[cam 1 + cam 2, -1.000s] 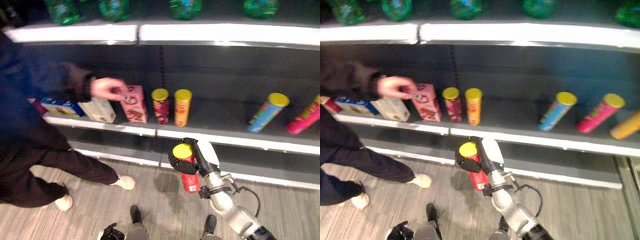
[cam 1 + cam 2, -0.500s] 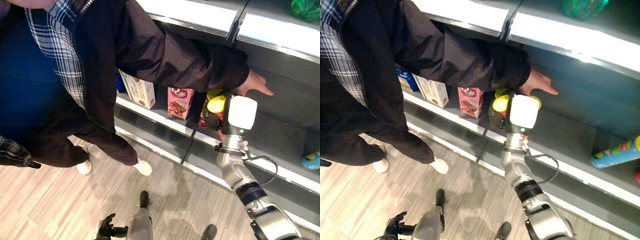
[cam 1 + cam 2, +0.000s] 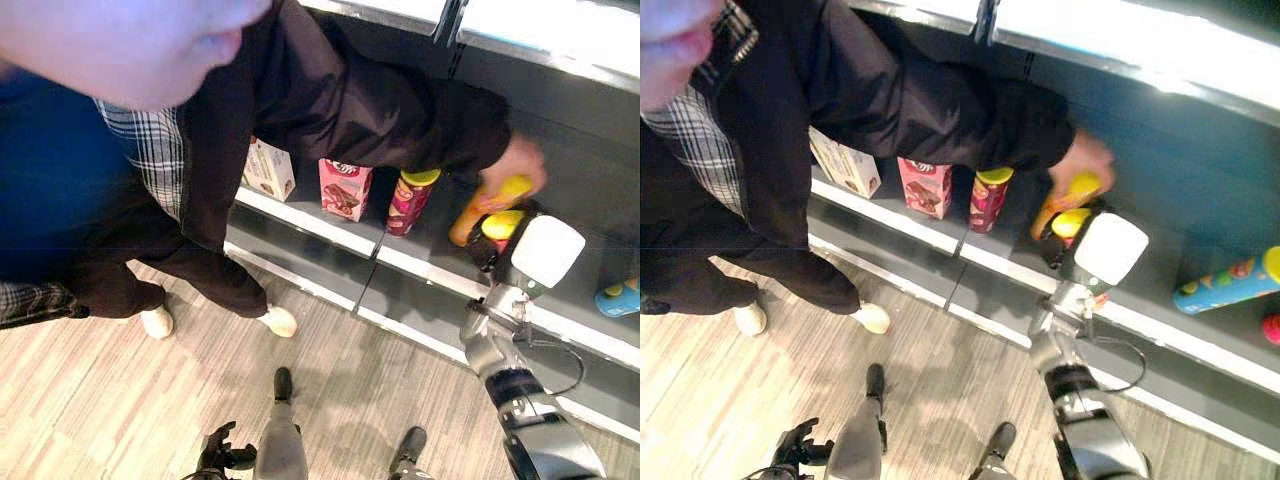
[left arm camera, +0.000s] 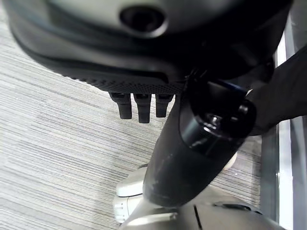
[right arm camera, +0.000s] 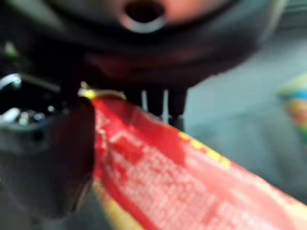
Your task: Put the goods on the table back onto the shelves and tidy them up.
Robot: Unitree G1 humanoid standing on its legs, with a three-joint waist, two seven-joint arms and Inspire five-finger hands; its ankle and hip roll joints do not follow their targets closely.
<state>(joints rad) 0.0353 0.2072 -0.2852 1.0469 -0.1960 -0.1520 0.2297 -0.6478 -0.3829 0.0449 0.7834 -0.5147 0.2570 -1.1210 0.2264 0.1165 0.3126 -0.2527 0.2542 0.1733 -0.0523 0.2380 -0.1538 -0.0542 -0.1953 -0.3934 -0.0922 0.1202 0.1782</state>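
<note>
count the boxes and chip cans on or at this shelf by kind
boxes: 2, cream box, pink box
chip cans: 5, maroon can, orange can, red can in the right hand, blue can, pink can
total: 7

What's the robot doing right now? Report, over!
Right hand shut on red can, up at the shelf. Left hand down by the floor, holding nothing. Person's hand on the orange can right beside it, in the way.
</note>
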